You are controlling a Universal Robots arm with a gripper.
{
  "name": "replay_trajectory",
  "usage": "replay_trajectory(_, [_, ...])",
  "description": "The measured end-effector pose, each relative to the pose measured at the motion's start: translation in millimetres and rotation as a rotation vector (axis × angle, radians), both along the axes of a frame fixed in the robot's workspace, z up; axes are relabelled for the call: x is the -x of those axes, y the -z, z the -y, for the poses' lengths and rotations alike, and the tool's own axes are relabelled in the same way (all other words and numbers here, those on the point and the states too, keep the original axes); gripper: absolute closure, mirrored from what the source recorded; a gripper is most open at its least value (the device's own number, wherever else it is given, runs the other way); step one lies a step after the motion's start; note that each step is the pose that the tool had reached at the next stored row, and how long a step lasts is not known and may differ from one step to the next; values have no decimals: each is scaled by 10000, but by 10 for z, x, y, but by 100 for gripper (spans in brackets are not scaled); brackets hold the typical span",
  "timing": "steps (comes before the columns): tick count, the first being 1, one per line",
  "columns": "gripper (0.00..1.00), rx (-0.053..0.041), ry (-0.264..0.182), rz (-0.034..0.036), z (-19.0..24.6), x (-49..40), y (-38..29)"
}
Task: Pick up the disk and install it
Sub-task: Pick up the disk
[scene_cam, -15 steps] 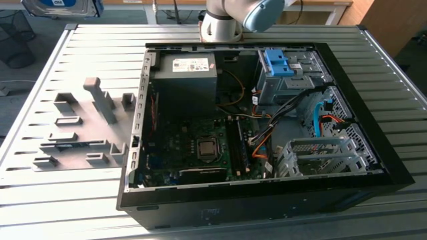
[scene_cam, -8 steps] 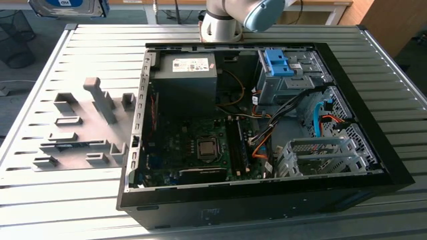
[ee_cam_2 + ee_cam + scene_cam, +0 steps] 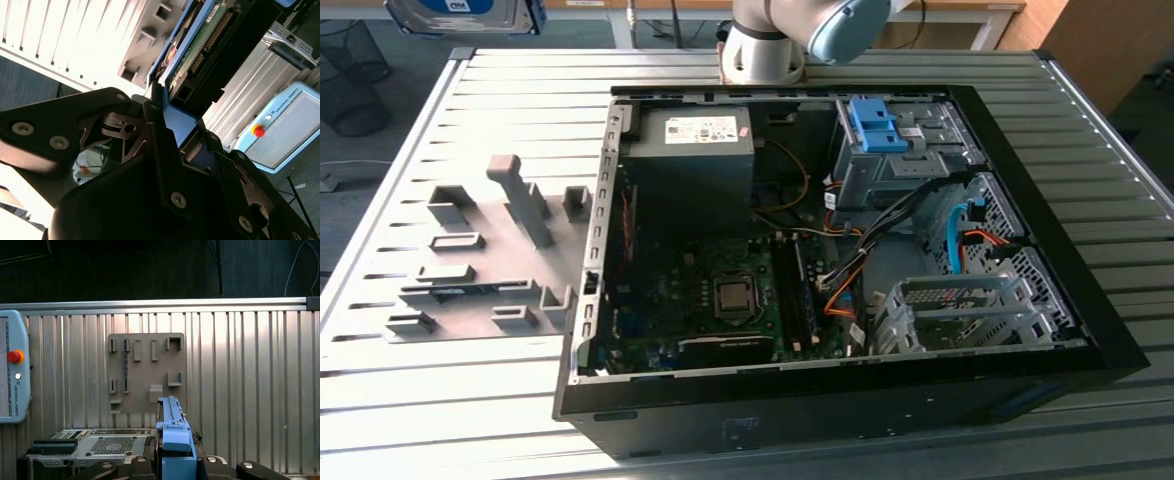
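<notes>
Big slatted metal desk (image 3: 454, 420) under everything, and lying open on it is the black computer case (image 3: 854, 410), side panel off, boards and cables on show. Behind the case's far edge stands the robot arm (image 3: 774, 40). Flat on the desk just beside the case, on the exterior view's left, is a grey holder plate (image 3: 480, 250) with raised slots. A pale blue control pad (image 3: 280, 125) with a red button sits on the desk near its edge, away from the case. Inside the case, at its far end, there's a blue latch piece (image 3: 878, 125) on top of a metal cage.

And here's the disk (image 3: 454, 14): up in the air, well clear of the case, beyond its far corner on the exterior view's left. In the second wrist view the tool (image 3: 175, 120) is clenched on the disk's blue frame, with the disk's green circuit side facing the camera.
</notes>
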State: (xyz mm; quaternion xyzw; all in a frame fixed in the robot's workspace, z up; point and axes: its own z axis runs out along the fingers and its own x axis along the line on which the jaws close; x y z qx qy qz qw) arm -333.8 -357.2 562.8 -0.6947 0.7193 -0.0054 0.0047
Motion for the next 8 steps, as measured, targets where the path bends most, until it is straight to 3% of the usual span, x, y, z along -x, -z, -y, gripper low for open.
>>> replay_trajectory(8, [64, 0, 0, 0, 0, -68, 1])
